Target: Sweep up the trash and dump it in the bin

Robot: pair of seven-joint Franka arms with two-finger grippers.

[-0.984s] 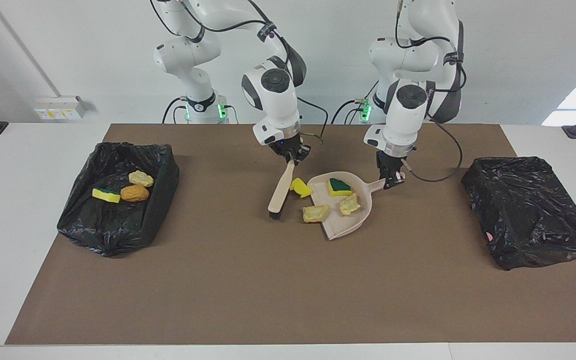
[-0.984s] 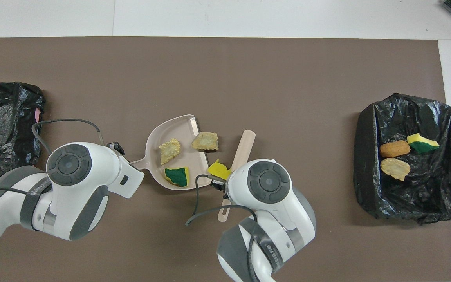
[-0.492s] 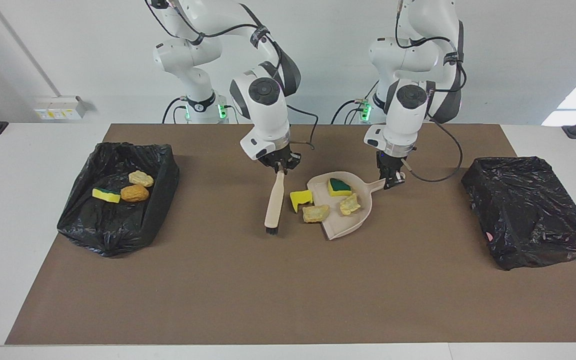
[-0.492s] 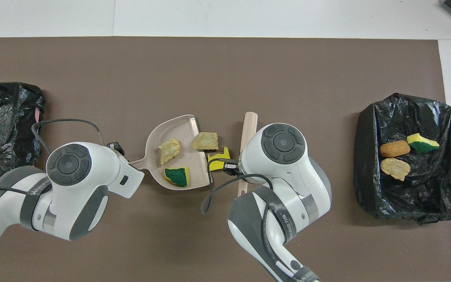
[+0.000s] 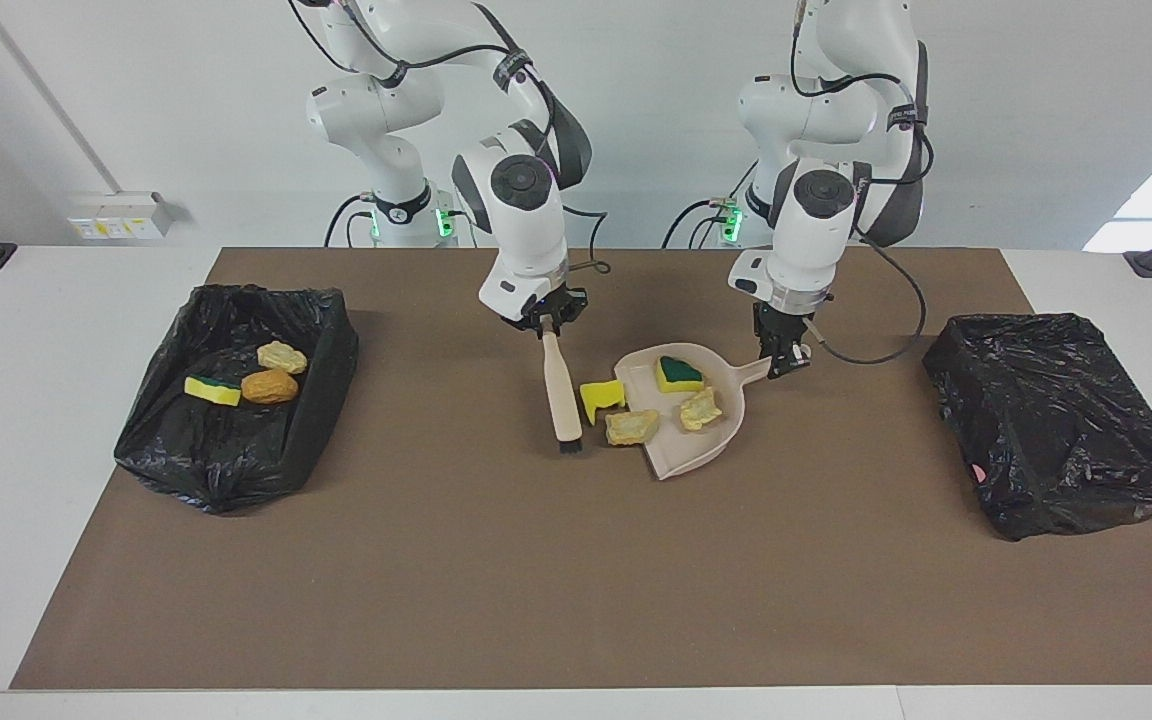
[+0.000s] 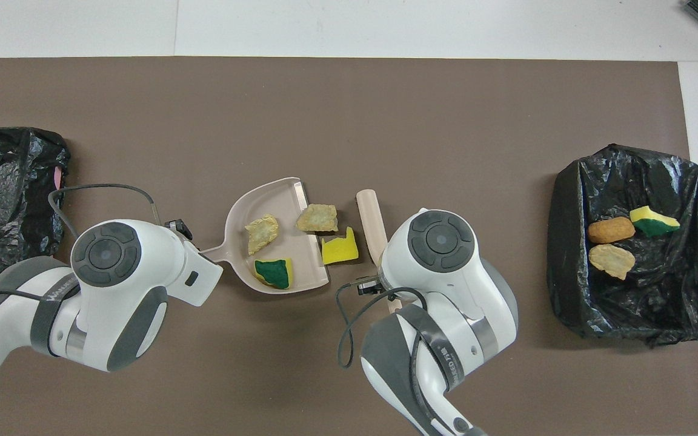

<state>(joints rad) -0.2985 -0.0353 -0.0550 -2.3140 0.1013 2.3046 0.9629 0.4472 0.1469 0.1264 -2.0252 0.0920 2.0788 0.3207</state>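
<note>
Sweeping step: right claw grips the brush, left claw grips the dustpan handle. Yellow chunk lies just beside the pan's mouth, beige chunk seemingly on its lip; next, brush both inward.

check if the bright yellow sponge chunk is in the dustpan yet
Not yet. The bright yellow chunk lies on the mat just outside the dustpan mouth, beside the brush.

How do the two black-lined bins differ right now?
The bin at the right arm's end holds three pieces of trash; the bin at the left arm's end shows none. The first bag sags open, so its inside shows; the second's crumpled plastic shows no hollow. Both are lined with black plastic and sit on the brown mat.
</note>
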